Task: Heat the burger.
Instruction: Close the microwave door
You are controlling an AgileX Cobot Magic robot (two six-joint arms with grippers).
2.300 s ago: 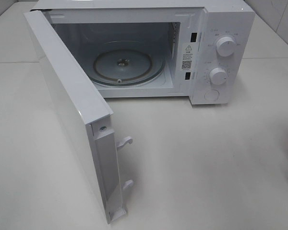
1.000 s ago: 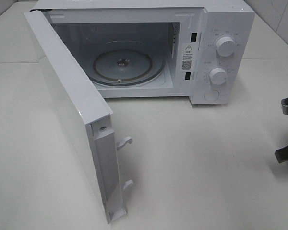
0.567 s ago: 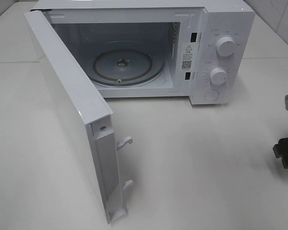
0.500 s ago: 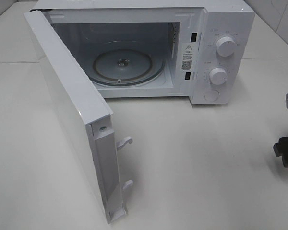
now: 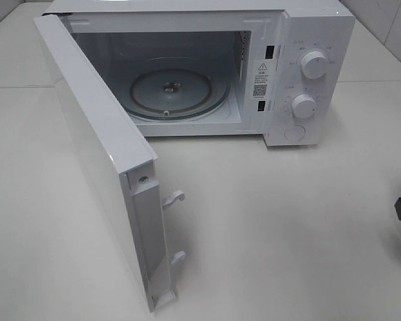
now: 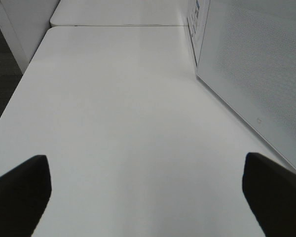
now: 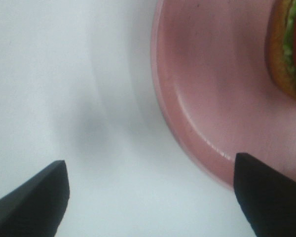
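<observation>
Burger (image 7: 289, 49) x1 on pink plate (image 7: 212, 94) x1, microwave (image 5: 187, 67) x1.

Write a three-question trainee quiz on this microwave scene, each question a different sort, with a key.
1. True or false: the microwave door stands shut.
2. Multiple choice: the burger sits on A) the glass turntable, B) the pink plate, C) the bare table.
3. Fill in: the right end effector hovers near the plate's rim with its jaws ____.

Key: 1 false; 2 B; 3 open.
</observation>
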